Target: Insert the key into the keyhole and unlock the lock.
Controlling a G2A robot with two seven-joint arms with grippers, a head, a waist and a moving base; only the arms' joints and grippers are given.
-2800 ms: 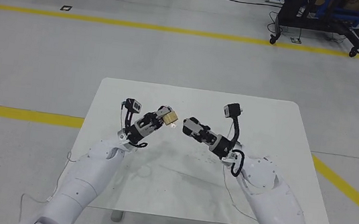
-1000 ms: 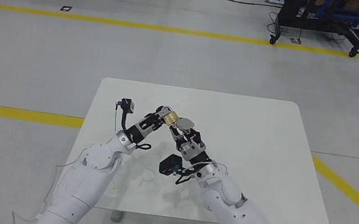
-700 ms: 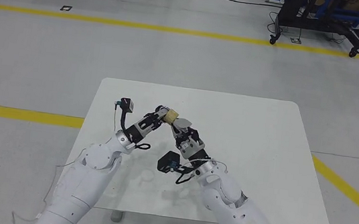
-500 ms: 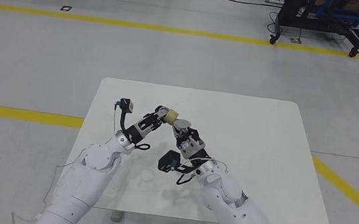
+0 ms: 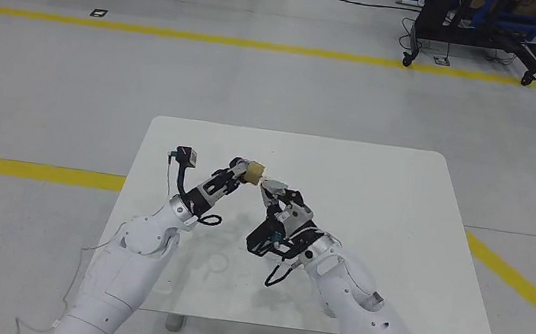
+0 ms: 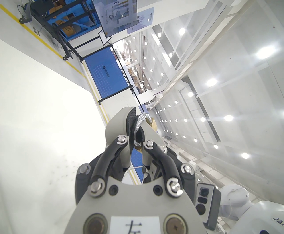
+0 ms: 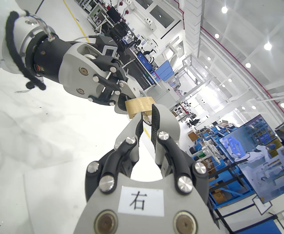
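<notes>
At centre frame the right hand, grasping the key, rolls its wrist against the lock clenched in the left hand, so the key is probably seated and turning.

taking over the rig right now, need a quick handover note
Left gripper: shut on the shackle, holding the padlock in the air above the table.
Right gripper: shut on the key, key tip at the padlock's underside.
Done: padlock and key picked up and brought together.
Left: key depth cannot be told; seat it fully, turn it, free the shackle.
</notes>
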